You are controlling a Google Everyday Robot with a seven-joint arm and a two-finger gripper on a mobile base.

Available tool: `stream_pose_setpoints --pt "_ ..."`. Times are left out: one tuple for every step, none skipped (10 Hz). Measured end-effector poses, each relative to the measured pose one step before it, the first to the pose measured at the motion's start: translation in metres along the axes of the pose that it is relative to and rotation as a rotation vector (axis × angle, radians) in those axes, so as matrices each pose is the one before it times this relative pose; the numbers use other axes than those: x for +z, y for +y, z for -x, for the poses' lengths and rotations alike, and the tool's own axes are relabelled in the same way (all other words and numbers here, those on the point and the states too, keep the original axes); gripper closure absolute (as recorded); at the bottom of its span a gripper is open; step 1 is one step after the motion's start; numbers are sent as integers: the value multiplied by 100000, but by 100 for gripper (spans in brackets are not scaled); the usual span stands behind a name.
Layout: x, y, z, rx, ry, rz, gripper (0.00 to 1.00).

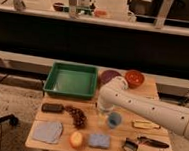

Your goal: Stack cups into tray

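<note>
The gripper (102, 112) is being held low over the desk (91, 124), under the white arm (145, 111); whether it is clenched or released cannot be told. The light-blue cup (114, 120) is standing upright just right of the gripper. The green tray (71, 81) is sitting behind it, to the left. Grapes (77, 116) are lying to its left.
</note>
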Motion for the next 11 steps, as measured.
stream_pose_setpoints --pt "264 76 -333 316 357 426 20" --pt "187 39 -89 -27 33 350 20" --pt "203 27 17 -208 -191 356 20" --pt "299 56 41 -389 -334 651 20" --pt "233 62 32 -367 -200 596 20" --pt "237 25 68 -375 -216 561 21" --pt "227 -11 108 -470 -391 380 25" --pt "223 -70 58 -194 -425 323 35" --pt "178 -67 -20 2 -312 270 45" --pt "132 -70 -1 -50 -235 163 53" --pt "142 -99 56 -339 -293 207 65"
